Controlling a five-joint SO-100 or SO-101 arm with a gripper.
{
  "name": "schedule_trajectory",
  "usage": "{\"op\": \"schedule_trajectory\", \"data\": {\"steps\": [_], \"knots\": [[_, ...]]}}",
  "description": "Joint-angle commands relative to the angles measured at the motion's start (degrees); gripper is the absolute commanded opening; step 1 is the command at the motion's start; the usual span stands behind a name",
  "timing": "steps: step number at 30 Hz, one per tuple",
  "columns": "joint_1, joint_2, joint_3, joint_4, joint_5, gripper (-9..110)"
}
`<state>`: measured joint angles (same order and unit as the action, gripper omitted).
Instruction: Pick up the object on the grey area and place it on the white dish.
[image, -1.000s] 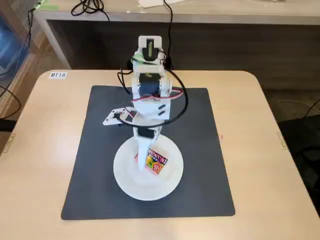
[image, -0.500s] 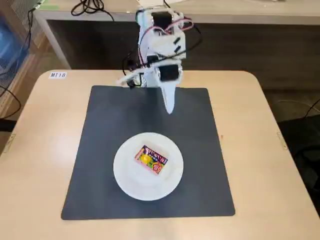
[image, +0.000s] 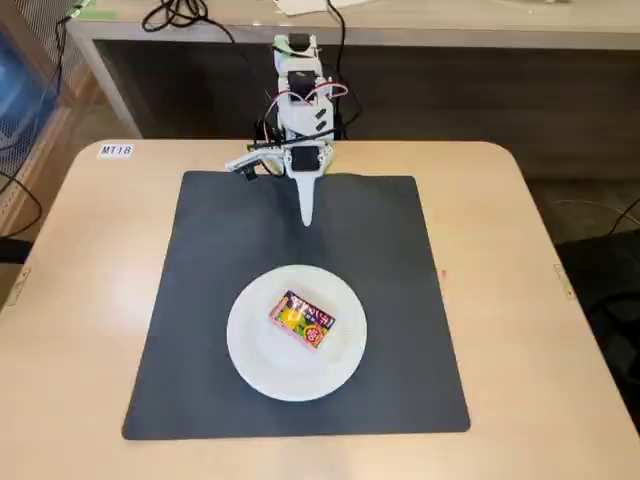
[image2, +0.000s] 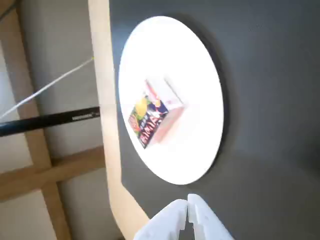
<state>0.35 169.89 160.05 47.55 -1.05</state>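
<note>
Since the packet (image: 301, 319) already lies on the white dish (image: 250, 350), a little toward twelve o'clock of its centre in the fixed view, we judge the placing done and only the retreat left to finish. Our gripper (image: 307, 221) hangs at twelve o'clock from the dish, over the grey mat (image: 400, 300), well apart from the packet, its jaws pressed together and empty; the wrist view shows the two white fingertips (image2: 172, 215) meeting at six o'clock with nothing between them. To do this well, we would fold the arm back toward its base at twelve o'clock without dipping, so that no finger sweeps the rim or nudges the packet. In the wrist view the packet sits tilted, so a knock to the dish could shift it
</note>
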Motion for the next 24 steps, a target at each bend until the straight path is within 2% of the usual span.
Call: {"op": "schedule_trajectory", "data": {"steps": [1, 7, 24], "knots": [[0.7, 3.7, 3.4, -0.7, -1.4, 0], [1.1, 21.9, 16.8, 4.0, -1.1, 0], [1.1, 22.1, 20.9, 5.2, -2.3, 0]]}}
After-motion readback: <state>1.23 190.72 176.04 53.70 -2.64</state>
